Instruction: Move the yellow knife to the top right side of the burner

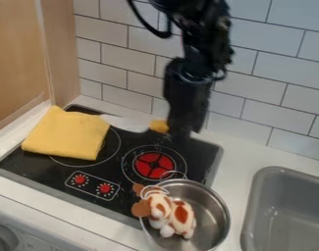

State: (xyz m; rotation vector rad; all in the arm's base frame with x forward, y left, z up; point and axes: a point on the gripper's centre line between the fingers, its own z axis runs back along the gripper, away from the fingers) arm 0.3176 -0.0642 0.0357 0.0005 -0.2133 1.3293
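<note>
Pincer (180,133) hangs down over the back edge of the stove top (30,169), toward its back right corner. Dark arm (194,63) enters from above, in front of the tiled wall (266,73). Cannot tell whether the pincer stands wide or narrow, or whether it grips anything.

Knife (132,123): pale blade, yellow handle. Found along the back edge of the stove top, handle end right up against the pincer's outline, blade pointing toward the back left corner. Contact between handle and pincer: cannot tell. Blade's far end meets the right side of a folded yellow cloth (66,134) in this view.

Cloth sits at the left edge of the stove top, near the back left corner, over part of the left burner ring. Red burner (153,165) lies in the right part, between the pincer and the front edge. Two red dials (80,179) are marked near the front edge.

Metal pot (214,215) at the front right corner, reaching over the worktop (244,162). Inside it, a white stuffed toy (179,218) with brown patches, leaning on the left rim. Grey sink (283,215) set into the worktop, right of the pot.
</note>
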